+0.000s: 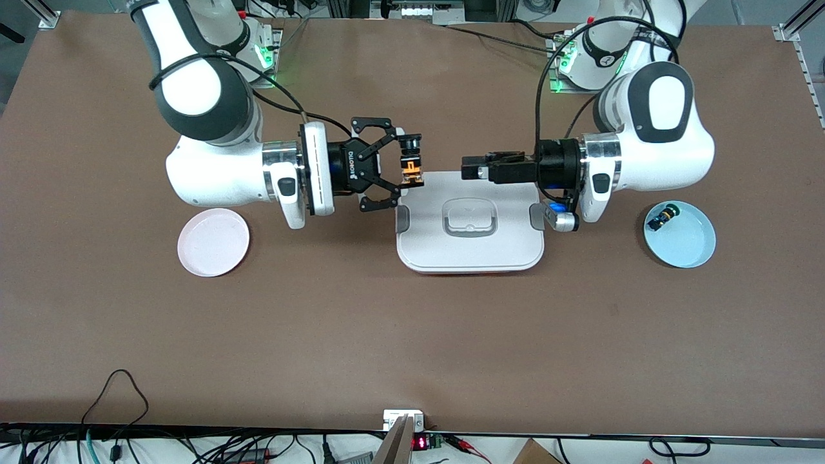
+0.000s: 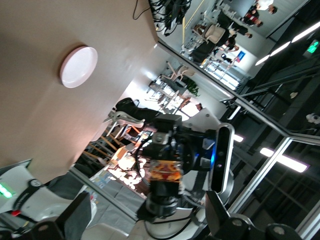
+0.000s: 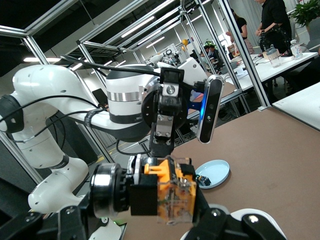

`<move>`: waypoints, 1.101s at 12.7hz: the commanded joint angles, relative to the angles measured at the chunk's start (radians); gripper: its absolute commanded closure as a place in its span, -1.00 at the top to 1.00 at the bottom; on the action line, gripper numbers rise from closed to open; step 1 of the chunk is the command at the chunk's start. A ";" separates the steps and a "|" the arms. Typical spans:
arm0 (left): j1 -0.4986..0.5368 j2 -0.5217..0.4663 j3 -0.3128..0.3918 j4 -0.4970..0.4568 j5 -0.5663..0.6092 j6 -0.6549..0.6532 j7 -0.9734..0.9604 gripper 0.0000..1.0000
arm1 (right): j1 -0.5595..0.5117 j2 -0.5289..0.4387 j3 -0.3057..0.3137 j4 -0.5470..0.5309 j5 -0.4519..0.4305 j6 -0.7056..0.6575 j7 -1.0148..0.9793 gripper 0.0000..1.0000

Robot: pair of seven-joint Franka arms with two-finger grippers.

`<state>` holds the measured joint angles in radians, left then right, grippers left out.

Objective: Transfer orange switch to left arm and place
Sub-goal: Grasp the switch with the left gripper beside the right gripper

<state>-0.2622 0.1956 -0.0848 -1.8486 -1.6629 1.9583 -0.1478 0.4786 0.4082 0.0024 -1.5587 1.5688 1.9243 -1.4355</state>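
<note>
The switch [image 1: 410, 169] is held aloft in the right gripper [image 1: 406, 169], whose fingers are clamped on its body, over the box's [image 1: 470, 254] edge toward the right arm's end. It is judged light, rigid and hard-shelled — unlikely to deform, but small enough to twist or slip if pinched on a corner. In the right wrist view the switch [image 3: 167, 192] shows an orange part and a clear blocky body; the flat sides left free are judged the best hold for the receiving gripper.

The left gripper [image 1: 465, 167] hovers over the box lid, aimed at the switch with a gap between them; its fingers look spread wide, holding nothing.

Open room is ample: the box sits mid-surface, well apart from every edge. A pink plate [image 1: 213, 241] lies toward the right arm's end, a blue plate [image 1: 689, 248] carrying a dark switch [image 1: 664, 218] toward the left arm's end. The box is the only obstacle under the handover — clearance above its lid should be kept.
</note>
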 commanded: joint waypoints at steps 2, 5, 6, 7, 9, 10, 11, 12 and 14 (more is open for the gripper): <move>-0.018 0.002 -0.016 0.009 -0.083 0.074 -0.041 1.00 | 0.028 0.001 -0.004 -0.007 0.033 0.047 -0.011 -0.46; -0.052 0.013 -0.035 0.014 -0.084 0.142 -0.052 1.00 | 0.047 0.004 -0.004 -0.015 0.031 0.080 -0.013 -0.46; -0.054 0.018 -0.041 0.014 -0.084 0.143 -0.047 1.00 | 0.051 0.004 -0.004 -0.015 0.034 0.084 -0.008 -0.46; -0.054 0.019 -0.056 0.014 -0.086 0.151 -0.049 1.00 | 0.049 0.001 -0.004 -0.015 0.037 0.082 -0.008 -0.47; -0.054 0.022 -0.058 0.017 -0.087 0.160 -0.052 0.87 | 0.049 0.001 -0.004 -0.015 0.039 0.082 -0.008 -0.47; -0.054 0.024 -0.058 0.020 -0.098 0.160 -0.047 0.68 | 0.051 0.001 -0.004 -0.015 0.040 0.084 -0.008 -0.47; -0.054 0.027 -0.059 0.022 -0.107 0.160 -0.045 0.52 | 0.049 0.001 -0.004 -0.015 0.040 0.084 -0.008 -0.47; -0.054 0.028 -0.059 0.022 -0.107 0.160 -0.042 0.31 | 0.049 0.001 -0.004 -0.015 0.040 0.084 -0.008 -0.47; -0.054 0.033 -0.059 0.022 -0.106 0.159 -0.038 -0.43 | 0.049 0.000 -0.004 -0.015 0.040 0.084 -0.008 -0.47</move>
<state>-0.3101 0.2107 -0.1418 -1.8480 -1.7433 2.1050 -0.1920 0.5195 0.4157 0.0020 -1.5676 1.5814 1.9953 -1.4354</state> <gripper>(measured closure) 0.419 0.278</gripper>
